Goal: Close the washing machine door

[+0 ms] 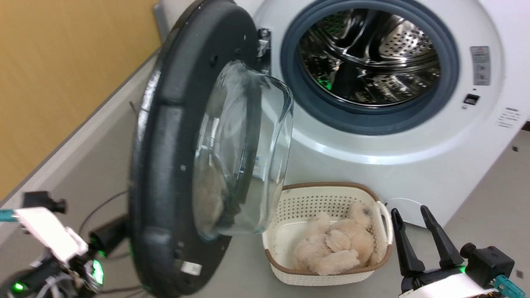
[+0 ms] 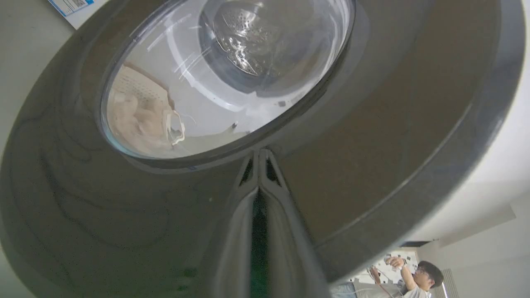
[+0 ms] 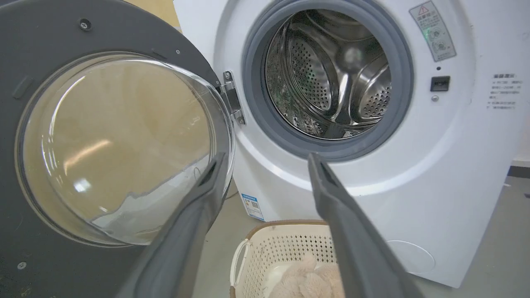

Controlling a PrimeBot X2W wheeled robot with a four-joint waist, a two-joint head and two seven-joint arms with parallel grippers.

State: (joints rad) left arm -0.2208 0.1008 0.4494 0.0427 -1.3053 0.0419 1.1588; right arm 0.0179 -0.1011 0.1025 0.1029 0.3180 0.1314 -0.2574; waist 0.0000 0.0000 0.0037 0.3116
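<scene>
Door [image 2: 372, 124] outer face touches closed left hand [image 2: 260, 155].

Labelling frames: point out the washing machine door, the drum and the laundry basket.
washing machine door [image 1: 165, 165], head view, black rim.
drum [image 3: 314, 74], right wrist view, perforated wall.
laundry basket [image 1: 306, 203], head view, back wall.

head looks down, both wrists up close, sharing the door [image 1: 159, 136].

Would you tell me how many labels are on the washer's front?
3: a grey warning label upper right, printed text below it, a blue label lower left. The door may hide others.
</scene>
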